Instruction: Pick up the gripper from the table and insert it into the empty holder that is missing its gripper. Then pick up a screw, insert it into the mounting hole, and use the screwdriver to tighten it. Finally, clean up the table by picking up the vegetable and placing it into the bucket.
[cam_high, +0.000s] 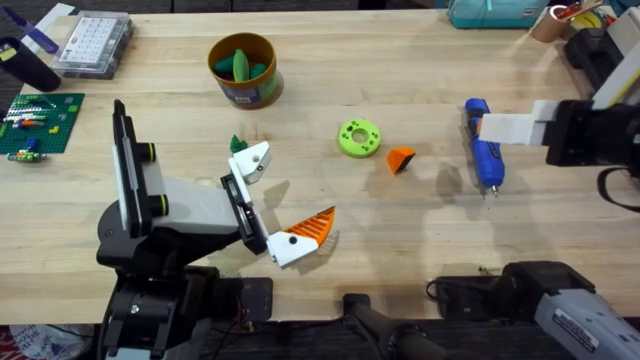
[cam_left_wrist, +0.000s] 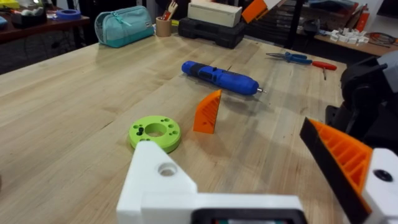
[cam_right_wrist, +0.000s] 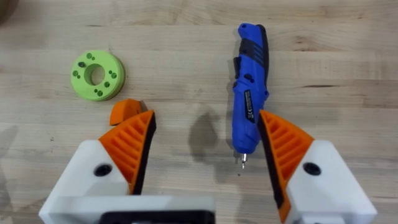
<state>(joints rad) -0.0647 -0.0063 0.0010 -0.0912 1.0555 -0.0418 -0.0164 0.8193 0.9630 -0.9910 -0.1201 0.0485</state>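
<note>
Since the loose orange gripper (cam_high: 400, 159) lies bare on the desk (cam_high: 420, 90) just beside the lime-green ring (cam_high: 359, 137), we judge the first step not yet done. Our left gripper (cam_high: 290, 200) hovers above the desk with its jaws released and nothing between them; one side is the bare white holder (cam_high: 251, 160) with its small dark hole, the other carries a ridged orange tip (cam_high: 312, 229). From the left wrist, we see the holder (cam_left_wrist: 159, 180) facing the wedge-shaped gripper (cam_left_wrist: 208, 112), which stands apart from it.

Our right gripper (cam_right_wrist: 205, 149) hovers with jaws spread and empty; the blue screwdriver (cam_right_wrist: 249, 93) lies flat on the desk under it, close along one orange pad. So insertion, screwing and tightening all seem left to do. We cannot make out any screw.

As for clean-up, the mustard-yellow bucket (cam_high: 243, 70) at the far side already holds green pieces, and a small green item (cam_high: 237, 144), perhaps the vegetable, sits near the holder.

We work on pale wood planks. Around the edges are a clear parts box (cam_high: 93, 44), a green baseplate (cam_high: 40, 122) and a teal pouch (cam_left_wrist: 122, 26), with cluttered benches behind.
</note>
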